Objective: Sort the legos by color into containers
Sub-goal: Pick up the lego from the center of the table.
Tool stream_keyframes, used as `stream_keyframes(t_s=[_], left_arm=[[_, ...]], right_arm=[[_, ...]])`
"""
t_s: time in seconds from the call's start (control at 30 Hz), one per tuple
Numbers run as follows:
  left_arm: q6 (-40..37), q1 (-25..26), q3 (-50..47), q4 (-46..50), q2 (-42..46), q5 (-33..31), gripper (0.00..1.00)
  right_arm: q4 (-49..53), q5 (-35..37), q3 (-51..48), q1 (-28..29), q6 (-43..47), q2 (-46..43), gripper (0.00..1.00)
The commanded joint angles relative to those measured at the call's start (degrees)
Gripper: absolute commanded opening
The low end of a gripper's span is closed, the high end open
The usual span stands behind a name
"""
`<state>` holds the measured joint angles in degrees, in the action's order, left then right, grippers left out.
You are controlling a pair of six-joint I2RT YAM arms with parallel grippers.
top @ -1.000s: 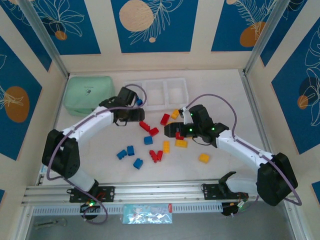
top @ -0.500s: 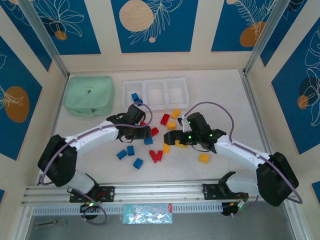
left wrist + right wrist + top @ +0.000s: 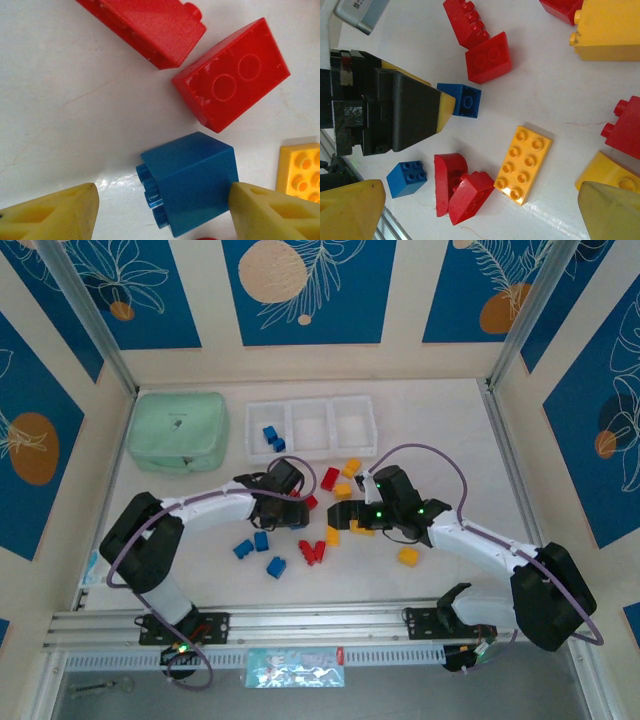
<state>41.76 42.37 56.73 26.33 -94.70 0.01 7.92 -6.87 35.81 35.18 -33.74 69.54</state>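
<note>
The left hand [image 3: 162, 210] is part open astride a small blue studded plastic brick [image 3: 192, 187] lying on its side on the white desk [image 3: 65, 115]. One yellow fingertip [image 3: 260, 212] meets the brick's flat end; the other is apart from its studs. Just beyond this hand lies an upturned red brick [image 3: 232, 75]. The right hand [image 3: 480, 212] gapes wide above a flat yellow-orange plate [image 3: 524, 164]. Past both hands, the row of three white plastic bins [image 3: 333, 426] holds two blue bricks [image 3: 271, 437] in its left compartment.

Blue leaf-patterned wall panels [image 3: 308, 290] surround a pale tabletop [image 3: 450, 430].
</note>
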Motion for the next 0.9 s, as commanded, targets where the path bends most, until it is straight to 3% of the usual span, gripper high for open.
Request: stream_keyframes(t_s=[0.0, 0.23, 0.4, 0.87], left_arm=[[0.70, 1.22, 1.51, 0.83, -2.53, 0.08, 0.71], [0.52, 2.28, 3.64, 0.44, -6.64, 0.43, 0.71], [0.43, 2.44, 4.05, -0.65, -7.78, 0.52, 0.65], [-0.91, 2.54, 4.88, 1.15, -5.06, -1.02, 0.31]], right_arm=[[-0.54, 0.06, -0.37, -0.37, -0.14, 0.11, 0.99], [-0.88, 0.10, -0.45, -0.81, -0.16, 0.16, 0.99], [-1.00, -0.16, -0.74, -1.08, -0.11, 0.22, 0.99], [-0.56, -0.91, 0.13, -1.78, 0.24, 0.00, 0.99]])
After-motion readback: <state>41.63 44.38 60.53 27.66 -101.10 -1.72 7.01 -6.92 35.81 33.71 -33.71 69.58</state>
